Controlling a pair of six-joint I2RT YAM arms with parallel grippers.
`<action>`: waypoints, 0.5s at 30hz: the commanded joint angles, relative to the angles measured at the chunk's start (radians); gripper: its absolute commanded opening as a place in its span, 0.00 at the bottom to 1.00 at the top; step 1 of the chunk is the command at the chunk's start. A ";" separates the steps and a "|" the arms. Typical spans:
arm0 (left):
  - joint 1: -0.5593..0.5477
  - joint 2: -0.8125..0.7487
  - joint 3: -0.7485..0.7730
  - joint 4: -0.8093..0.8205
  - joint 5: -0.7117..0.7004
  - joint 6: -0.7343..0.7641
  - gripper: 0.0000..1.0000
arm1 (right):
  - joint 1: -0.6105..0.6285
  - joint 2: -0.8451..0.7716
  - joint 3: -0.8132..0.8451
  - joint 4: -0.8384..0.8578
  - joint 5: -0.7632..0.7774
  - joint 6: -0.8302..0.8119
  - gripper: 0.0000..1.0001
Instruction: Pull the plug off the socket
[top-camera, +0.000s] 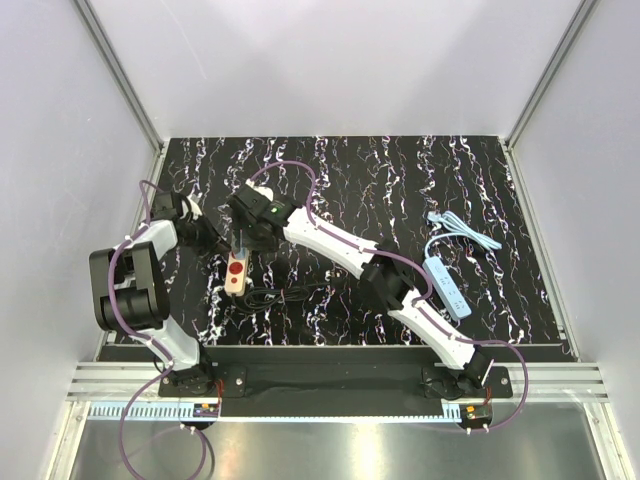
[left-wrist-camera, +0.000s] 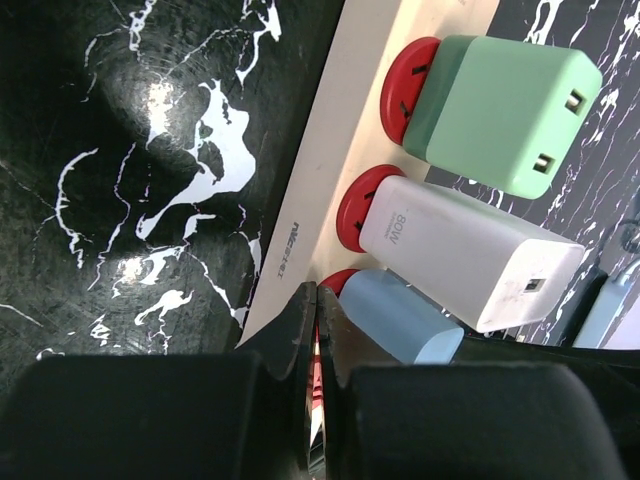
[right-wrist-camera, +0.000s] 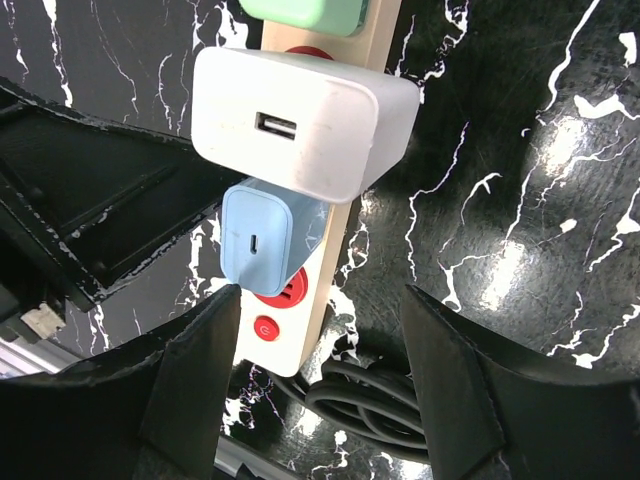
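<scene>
Top: socket (top-camera: 238, 272) lies on the worktop (top-camera: 400, 180), left of centre.
Left wrist: left fingers (left-wrist-camera: 295, 335) pressed together beside socket; plug (left-wrist-camera: 465, 255) seated between green adapter (left-wrist-camera: 500, 110) and blue adapter (left-wrist-camera: 400, 320).
Right wrist: right fingers (right-wrist-camera: 190, 370) spread, clear of plug.

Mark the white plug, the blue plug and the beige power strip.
white plug (right-wrist-camera: 300, 125): right wrist view, USB face.
blue plug (right-wrist-camera: 258, 240): right wrist view, front face.
beige power strip (left-wrist-camera: 335, 150): left wrist view, bare top.
</scene>
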 joint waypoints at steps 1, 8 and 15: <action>-0.001 0.007 -0.007 0.024 0.018 0.015 0.04 | 0.011 0.017 0.066 0.029 0.043 0.024 0.71; -0.008 0.017 -0.011 0.019 0.001 0.015 0.02 | 0.012 0.065 0.104 0.048 0.049 0.046 0.66; -0.014 0.026 -0.013 0.005 -0.026 0.024 0.01 | 0.012 0.114 0.146 0.066 0.043 0.060 0.59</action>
